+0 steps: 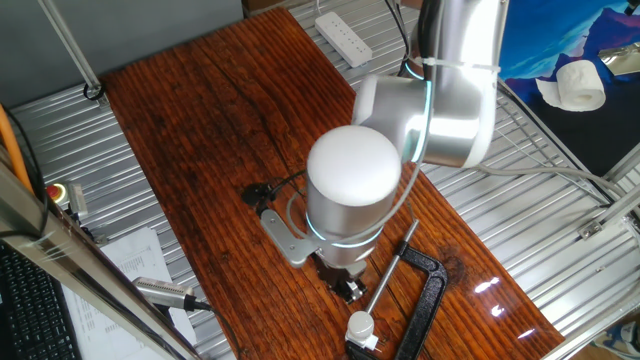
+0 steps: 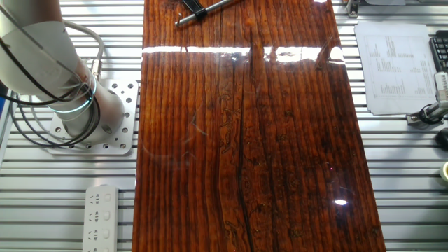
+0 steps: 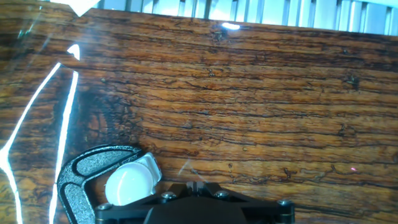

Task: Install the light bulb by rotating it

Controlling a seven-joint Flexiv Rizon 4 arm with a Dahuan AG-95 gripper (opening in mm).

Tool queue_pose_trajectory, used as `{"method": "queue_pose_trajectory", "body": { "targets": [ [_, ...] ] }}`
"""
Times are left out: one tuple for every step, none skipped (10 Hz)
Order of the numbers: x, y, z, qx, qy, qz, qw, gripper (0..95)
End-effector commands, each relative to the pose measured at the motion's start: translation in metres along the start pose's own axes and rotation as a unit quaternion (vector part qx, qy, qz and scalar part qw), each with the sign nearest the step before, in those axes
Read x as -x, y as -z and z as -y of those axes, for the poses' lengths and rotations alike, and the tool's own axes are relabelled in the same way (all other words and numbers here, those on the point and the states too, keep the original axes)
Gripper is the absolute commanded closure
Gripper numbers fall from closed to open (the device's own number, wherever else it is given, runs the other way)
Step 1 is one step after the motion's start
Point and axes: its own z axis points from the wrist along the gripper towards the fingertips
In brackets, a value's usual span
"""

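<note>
The light bulb (image 1: 360,324) is a small white dome standing upright at the near end of the table, at the jaw of a black clamp (image 1: 425,300). In the hand view the bulb (image 3: 126,185) sits at the lower left inside the clamp's curved frame (image 3: 78,177), with a white holder edge beside it. My gripper (image 1: 345,283) hangs under the big white joint cap, just up and left of the bulb, apart from it. In the hand view the fingertips (image 3: 194,185) stand close together with nothing between them, to the right of the bulb.
The clamp's metal screw rod (image 1: 392,268) runs diagonally beside the gripper and shows at the top of the other fixed view (image 2: 203,10). A power strip (image 1: 343,37) lies at the far end. The arm base (image 2: 84,115) and papers (image 2: 393,66) flank the wooden table (image 2: 245,140).
</note>
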Motion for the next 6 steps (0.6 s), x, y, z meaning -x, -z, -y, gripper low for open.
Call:
{"method": "queue_pose_trajectory", "body": {
  "targets": [
    [-0.0036,0.002,0.003,0.009,0.0,0.004,0.9999,95.0],
    [-0.0041,0.0026,0.004,0.015,-0.003,0.006,0.9999,95.0],
    [-0.0043,0.003,0.0047,0.018,-0.002,0.006,0.9998,95.0],
    [-0.0043,0.0026,0.0047,0.018,-0.001,0.004,0.9998,95.0],
    [-0.0043,0.0009,0.0048,0.019,-0.001,0.004,0.9998,95.0],
    [-0.0043,0.0008,0.0048,0.021,-0.001,0.005,0.9998,95.0]
  ]
}}
